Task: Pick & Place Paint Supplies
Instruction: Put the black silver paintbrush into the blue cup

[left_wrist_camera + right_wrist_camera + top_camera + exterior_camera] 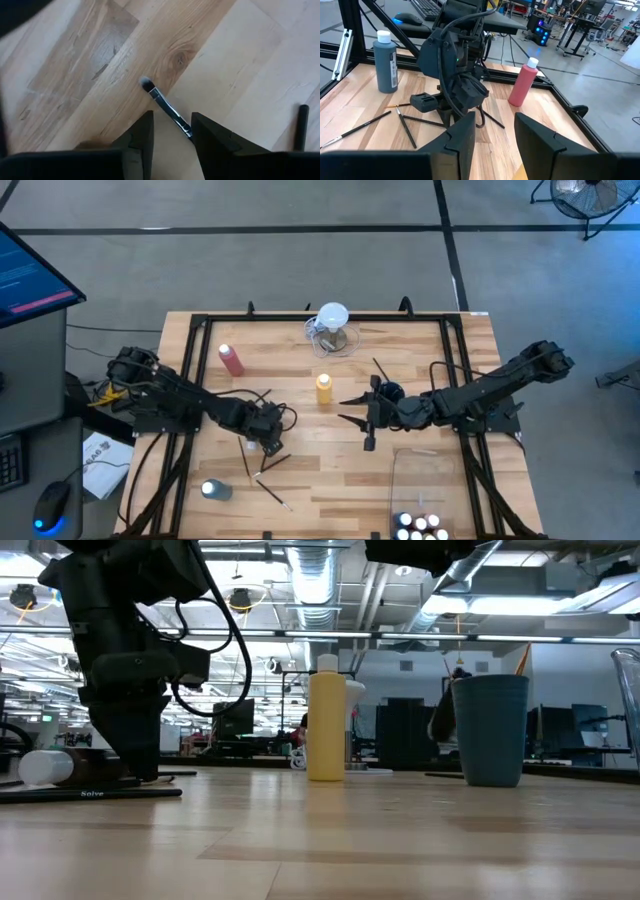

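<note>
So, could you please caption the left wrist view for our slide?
Left gripper poised open over a thin dark paintbrush lying on the wooden table.

The high view looks straight down on the whole table (330,470). The low view sits at tabletop height, in front of the yellow bottle (326,720), which both share. Each of the 2 wrist views looks past its own fingers.

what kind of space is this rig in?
Probably an open lab or workshop floor: exposed ceiling ducts, rows of desks with monitors behind the table, and a floor fan on bare concrete.
</note>
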You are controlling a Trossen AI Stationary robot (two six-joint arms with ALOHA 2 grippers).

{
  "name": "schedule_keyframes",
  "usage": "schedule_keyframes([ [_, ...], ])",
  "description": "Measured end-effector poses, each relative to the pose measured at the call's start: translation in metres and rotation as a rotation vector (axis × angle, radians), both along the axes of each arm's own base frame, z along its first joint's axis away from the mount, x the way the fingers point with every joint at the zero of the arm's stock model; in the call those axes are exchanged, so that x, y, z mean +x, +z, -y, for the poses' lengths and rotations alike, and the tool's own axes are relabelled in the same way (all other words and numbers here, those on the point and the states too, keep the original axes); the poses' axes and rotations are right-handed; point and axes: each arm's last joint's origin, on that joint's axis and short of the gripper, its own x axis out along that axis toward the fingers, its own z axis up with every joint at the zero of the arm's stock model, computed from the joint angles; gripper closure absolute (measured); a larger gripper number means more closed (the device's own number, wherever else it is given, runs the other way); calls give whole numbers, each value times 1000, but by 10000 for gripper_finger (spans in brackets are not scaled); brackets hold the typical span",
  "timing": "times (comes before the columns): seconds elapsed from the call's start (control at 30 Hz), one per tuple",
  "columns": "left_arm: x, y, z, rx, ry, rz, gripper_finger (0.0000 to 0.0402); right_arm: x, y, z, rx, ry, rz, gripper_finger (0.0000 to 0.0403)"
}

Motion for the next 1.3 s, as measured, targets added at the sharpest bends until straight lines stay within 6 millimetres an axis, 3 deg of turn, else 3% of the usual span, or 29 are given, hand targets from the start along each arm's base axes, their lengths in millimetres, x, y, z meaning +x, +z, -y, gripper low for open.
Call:
schedule_keyframes([
  [0.33, -3, -2, -4, 48, 17, -33, 302, 0, 0, 0, 0, 0, 0, 275],
  [0.6, -5, -2, -5, 58, 5, -50, 389, 0, 0, 0, 0, 0, -1, 275],
  [0.9, -4, -2, -4, 51, -8, -43, 400, 1, -6, 1, 15, 73, -58, 275],
  [1.3, 10, 3, 2, 20, -114, 62, 401, 28, -48, 10, 93, 187, -245, 274],
])
